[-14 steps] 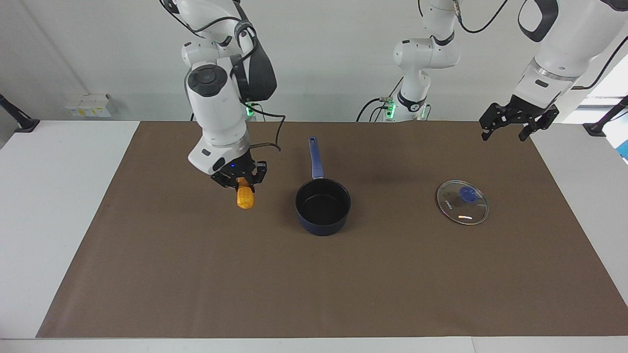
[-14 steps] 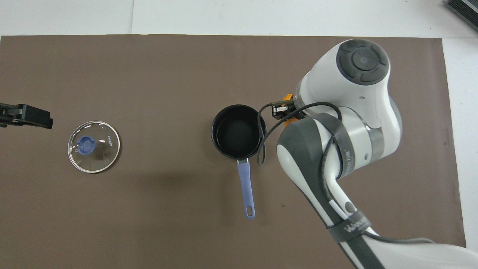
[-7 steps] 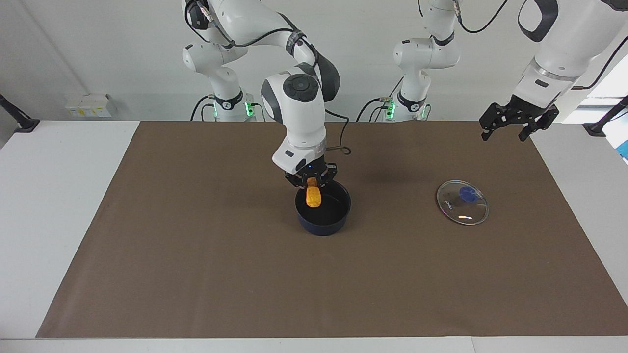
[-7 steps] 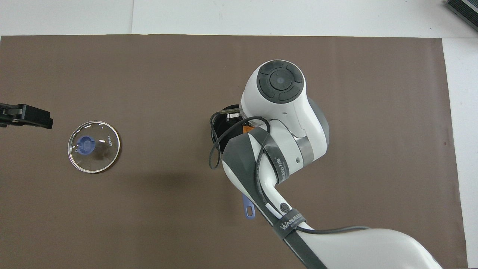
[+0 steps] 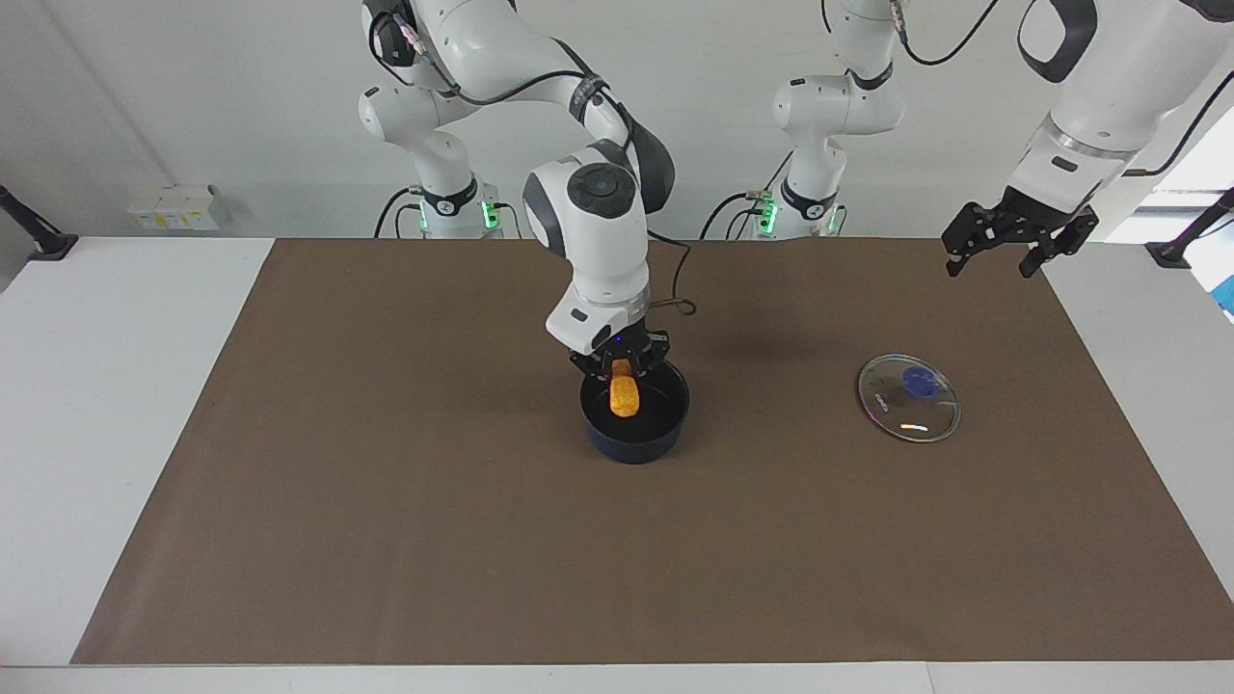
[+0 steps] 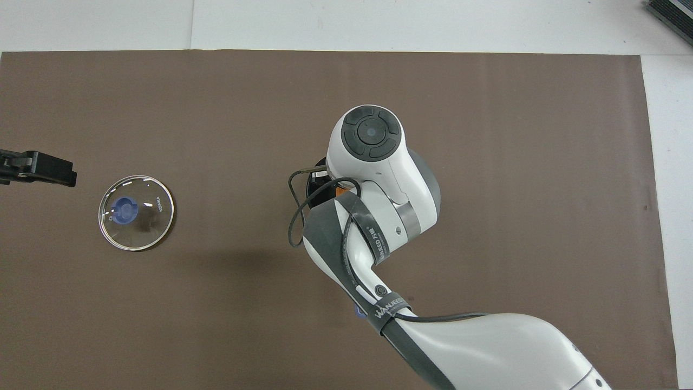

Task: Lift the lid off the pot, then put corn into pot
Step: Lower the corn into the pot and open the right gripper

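Facing view first: the right gripper (image 5: 621, 367) hangs directly over the pot (image 5: 634, 434), its fingers closed on the upper end of the corn (image 5: 625, 394). The cob points downward, its lower end dipped below the rim inside the pot; whether it touches the black bottom cannot be told. The pot sits on the brown mat (image 5: 386, 520), roughly midway between the two arms' ends of the table. Its handle is hidden by the arm. The lid (image 5: 908, 397) lies flat on the mat, well apart from the pot toward the left arm's end of the table, blue knob up. The left gripper (image 5: 1012, 241) waits in the air, well apart from the pot and above the mat's edge at that end, near the lid but clear of it, with its fingers spread apart and nothing between them.

Overhead view next: the right arm's wrist covers nearly all of the pot (image 6: 313, 187), leaving only a dark sliver of rim. A small orange patch of the corn (image 6: 340, 190) peeks out beside the wrist. The lid (image 6: 136, 213) lies well apart from the pot, and the left gripper (image 6: 38, 168) shows at the picture's edge just past the lid; its opening cannot be judged from above.
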Robot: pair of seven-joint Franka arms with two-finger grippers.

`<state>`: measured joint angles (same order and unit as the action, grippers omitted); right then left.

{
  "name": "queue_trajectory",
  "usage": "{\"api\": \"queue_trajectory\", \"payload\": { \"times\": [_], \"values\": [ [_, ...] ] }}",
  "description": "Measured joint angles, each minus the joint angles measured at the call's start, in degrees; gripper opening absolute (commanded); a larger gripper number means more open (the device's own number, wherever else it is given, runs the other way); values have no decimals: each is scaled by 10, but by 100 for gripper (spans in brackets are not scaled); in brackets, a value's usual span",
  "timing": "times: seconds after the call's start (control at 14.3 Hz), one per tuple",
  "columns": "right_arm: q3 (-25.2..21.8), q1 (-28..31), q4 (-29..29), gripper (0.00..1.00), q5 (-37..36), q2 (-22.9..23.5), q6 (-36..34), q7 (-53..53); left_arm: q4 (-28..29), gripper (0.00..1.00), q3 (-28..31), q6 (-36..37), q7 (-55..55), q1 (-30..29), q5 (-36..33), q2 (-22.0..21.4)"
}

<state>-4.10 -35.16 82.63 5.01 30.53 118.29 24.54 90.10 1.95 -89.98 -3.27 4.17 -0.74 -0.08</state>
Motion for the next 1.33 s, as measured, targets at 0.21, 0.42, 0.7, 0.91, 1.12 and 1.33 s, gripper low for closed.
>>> {"api": "queue_trajectory", "payload": {
  "times": [0.21,0.42,0.7,0.91,1.12,1.33],
  "values": [
    [0,0,0,0,1,14,15,-21,0,100,0,0,0,0,0,0],
    [0,1,4,0,3,17,15,-33,0,100,0,0,0,0,0,0],
    [0,-1,20,11,3,18,26,-35,0,100,0,0,0,0,0,0],
    [1,-2,34,24,3,19,35,-35,0,100,0,0,0,0,0,0],
    [1,-2,44,37,3,19,36,-36,0,100,0,0,0,0,0,0],
    [1,-2,46,81,3,19,36,-36,0,100,0,0,0,0,0,0]
  ]
}}
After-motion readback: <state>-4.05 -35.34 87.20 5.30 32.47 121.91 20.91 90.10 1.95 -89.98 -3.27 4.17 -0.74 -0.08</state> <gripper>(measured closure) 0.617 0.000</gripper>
